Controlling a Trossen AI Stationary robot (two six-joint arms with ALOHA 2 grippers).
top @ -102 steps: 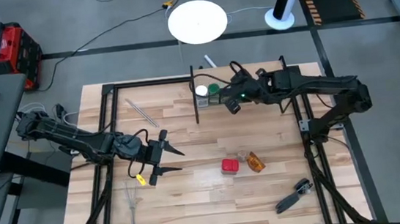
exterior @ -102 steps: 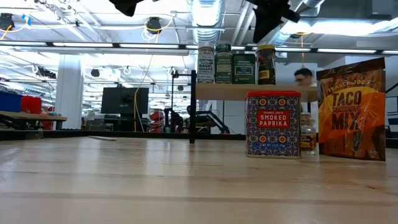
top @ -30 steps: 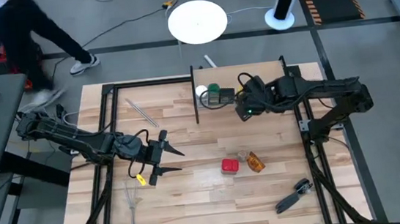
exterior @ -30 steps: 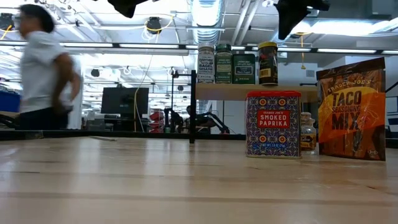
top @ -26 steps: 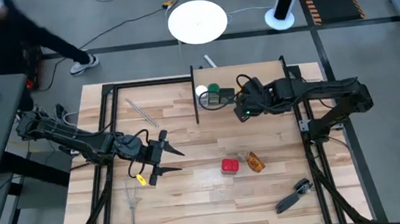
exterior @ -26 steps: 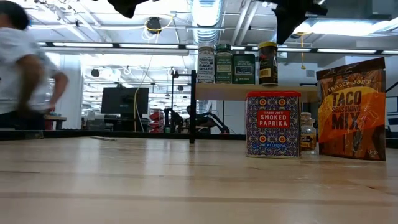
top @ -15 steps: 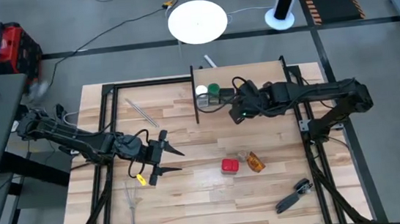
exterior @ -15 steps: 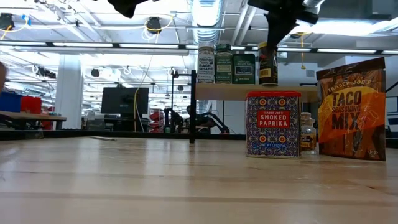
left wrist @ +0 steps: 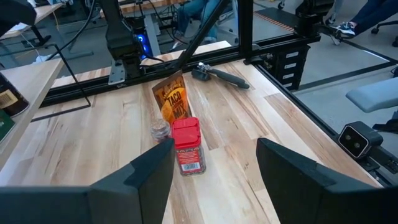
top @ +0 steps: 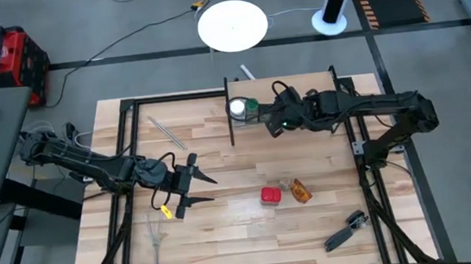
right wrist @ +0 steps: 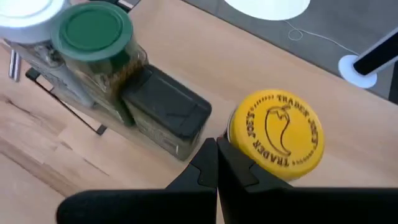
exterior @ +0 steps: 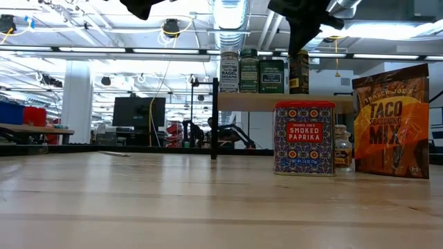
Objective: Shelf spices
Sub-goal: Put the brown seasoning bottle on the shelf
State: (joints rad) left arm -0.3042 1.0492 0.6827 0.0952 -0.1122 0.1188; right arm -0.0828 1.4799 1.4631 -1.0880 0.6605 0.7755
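The shelf (exterior: pixel 277 102) stands at the table's far middle and carries a white-capped jar (right wrist: pixel 28 12), a green-capped jar (right wrist: pixel 93 31), a dark square tin (right wrist: pixel 171 112) and a yellow-capped jar (right wrist: pixel 277 137). My right gripper (right wrist: pixel 216 155) is shut, slanting down, with its tips beside the yellow cap; in the low view it (exterior: pixel 299 43) hides that cap. A red paprika tin (top: pixel 270 196), a small jar (left wrist: pixel 160 130) and an orange taco packet (top: pixel 300 192) stand on the table. My left gripper (top: pixel 199 183) hangs open left of them, holding nothing. My right gripper's shut fingertips (right wrist: pixel 211 152) stand right at the side of the yellow cap (right wrist: pixel 235 134), coming from above at a slant. I cannot tell whether they touch it. The jar stands upright on the shelf board.
A wire whisk (top: pixel 157 239) lies near the table's front left, and a black-handled tool (top: pixel 346 231) at the front right. Thin metal tongs (top: pixel 166 132) lie at the far left. The shelf's black end post (top: pixel 230 115) rises beside the white-capped jar.
My right gripper, still shut, has gone toward the table's left along the shelf and a little down, tipping further down, until its tips are beside the yellow-capped jar. The yellow-capped jar has shifted a little; the other jars have stayed where they were. A person passed behind the table's left side and left the view.
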